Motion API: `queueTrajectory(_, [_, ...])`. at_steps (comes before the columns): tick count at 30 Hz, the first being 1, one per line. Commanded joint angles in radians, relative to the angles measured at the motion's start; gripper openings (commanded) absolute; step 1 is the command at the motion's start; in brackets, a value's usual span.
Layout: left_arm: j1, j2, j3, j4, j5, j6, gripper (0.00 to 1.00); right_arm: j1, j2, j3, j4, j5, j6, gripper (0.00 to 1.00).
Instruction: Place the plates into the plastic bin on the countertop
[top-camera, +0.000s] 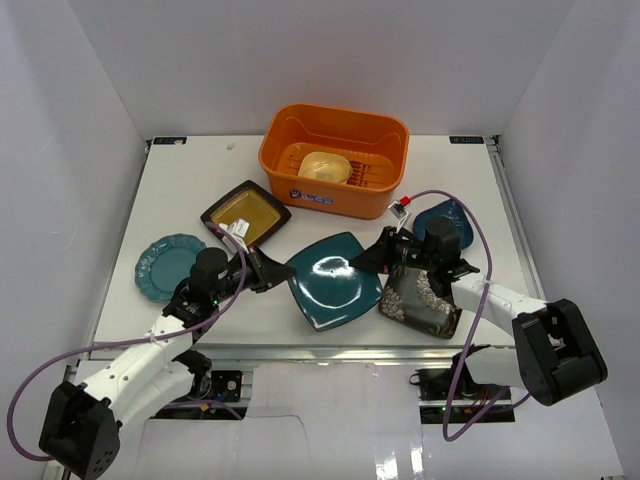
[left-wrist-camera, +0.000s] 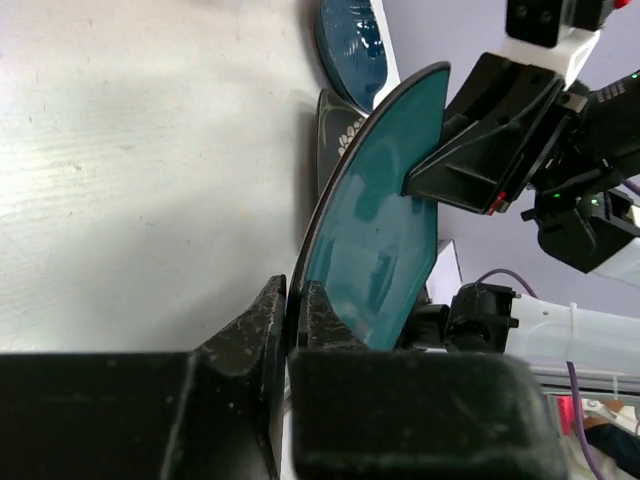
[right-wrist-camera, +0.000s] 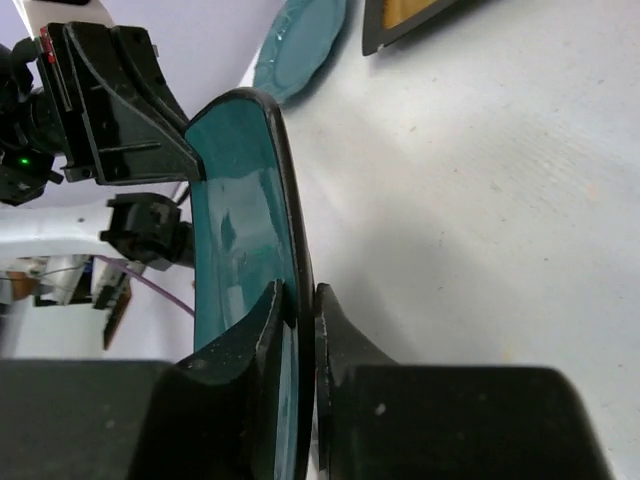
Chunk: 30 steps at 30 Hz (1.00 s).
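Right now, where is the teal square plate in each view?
Top: teal plate just below centre.
Left wrist: teal plate at centre, edge-on.
Right wrist: teal plate left of centre, edge-on.
Shared landmark: the right gripper pinching its edge.

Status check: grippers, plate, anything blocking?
Left gripper, right gripper both shut on teal square plate, opposite edges. Orange plastic bin holds yellow plate. No obstruction visible toward bin.

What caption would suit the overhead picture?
Left gripper and right gripper pinch opposite edges of the teal square plate near the orange bin.
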Motion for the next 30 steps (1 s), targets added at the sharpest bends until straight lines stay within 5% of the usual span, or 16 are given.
queueTrajectory(1, [-0.015,-0.033,0.165,-0.003,0.005,0.002,0.15,0.027,0.003,-0.020,0.222,-0.141,0.119,0.08])
queueTrajectory(2, [-0.014,-0.033,0.181,-0.029,-0.001,0.046,0.34,0.027,0.000,-0.016,0.236,-0.144,0.142,0.08])
queueTrajectory(4, [-0.014,-0.038,0.221,-0.096,-0.029,0.084,0.51,0.025,-0.007,0.020,0.247,-0.135,0.189,0.08])
queueTrajectory(5, [-0.014,-0.044,0.231,-0.116,-0.043,0.119,0.69,0.025,-0.015,0.036,0.245,-0.124,0.201,0.08])
queueTrajectory(9, [-0.014,-0.099,0.281,-0.269,-0.124,0.202,0.98,0.008,-0.024,0.174,0.244,-0.031,0.256,0.08])
queueTrajectory(17, [-0.015,-0.232,0.311,-0.454,-0.282,0.325,0.98,-0.116,0.130,0.536,0.166,0.144,0.241,0.08])
queueTrajectory(21, [-0.015,-0.225,0.241,-0.439,-0.201,0.283,0.98,-0.136,0.304,0.835,-0.065,0.366,0.057,0.08])
queueTrajectory(24, [-0.015,-0.200,0.199,-0.410,-0.153,0.240,0.98,-0.157,0.511,1.087,-0.167,0.327,0.071,0.08])
queueTrajectory(30, [-0.014,-0.148,0.159,-0.356,-0.098,0.224,0.98,-0.167,0.749,1.299,-0.250,0.406,0.084,0.08])
